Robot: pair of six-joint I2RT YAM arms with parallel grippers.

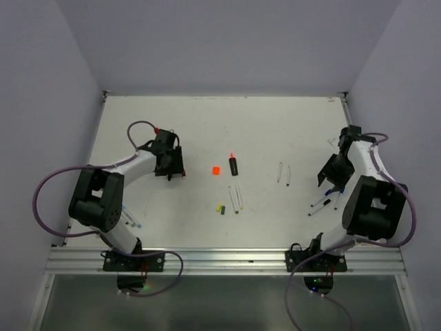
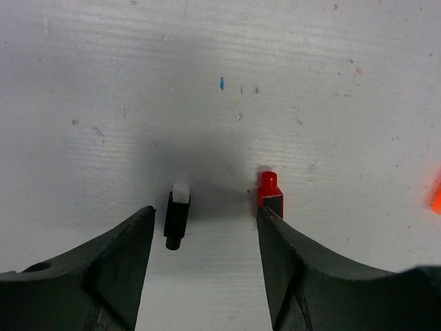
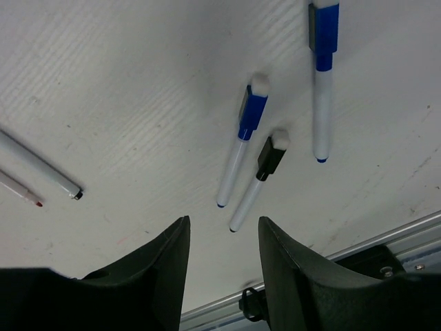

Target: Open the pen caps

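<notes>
Two loose pen caps lie on the table (image 2: 103, 83) under the left tool (image 2: 207, 215): a black cap (image 2: 176, 221) between its fingers and a red cap (image 2: 269, 186) right at one fingertip; I cannot tell whether it touches. That tool stands wide and holds nothing. The right tool (image 3: 224, 224), likewise wide and empty, hangs near three capped pens (image 3: 234, 172), two with blue caps and one with black, and two bare pens (image 3: 41, 169) well apart. Mid-table lie one orange cap (image 1: 216, 169), one black marker (image 1: 233, 165), a green cap (image 1: 224, 209) and a yellow cap (image 1: 219, 205).

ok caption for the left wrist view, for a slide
Left jaws open over the white table, a black cap lying between them, a red cap at the tip of the image-right jaw.
</notes>
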